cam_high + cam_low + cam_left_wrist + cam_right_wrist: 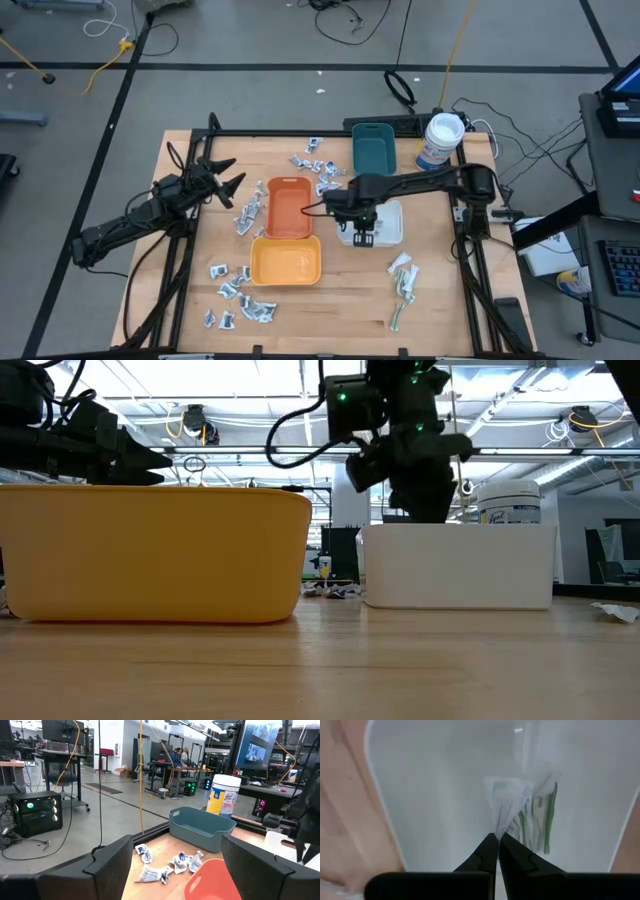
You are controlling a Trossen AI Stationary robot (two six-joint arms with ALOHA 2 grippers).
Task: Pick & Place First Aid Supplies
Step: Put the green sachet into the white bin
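Hanging over the white tray (392, 226), the right gripper (498, 840) pinches a crumpled packet (507, 802) w/ closed tips; it dangles straight down above green-striped strips (542, 815) already in the tray. Left gripper (228, 183) waits open, well apart.

Right arm: reaches in from the right edge of the counter, stretched leftward to the middle, wrist bent down.
Right gripper (358, 232): points downward, fingers (487, 851) pressed together at the tips, pinching a thin pale packet (507, 802).
Left arm: lies low along the left side of the counter, angled toward its far side.
Left gripper (232, 187): raised, fingers spread wide, nothing between them.
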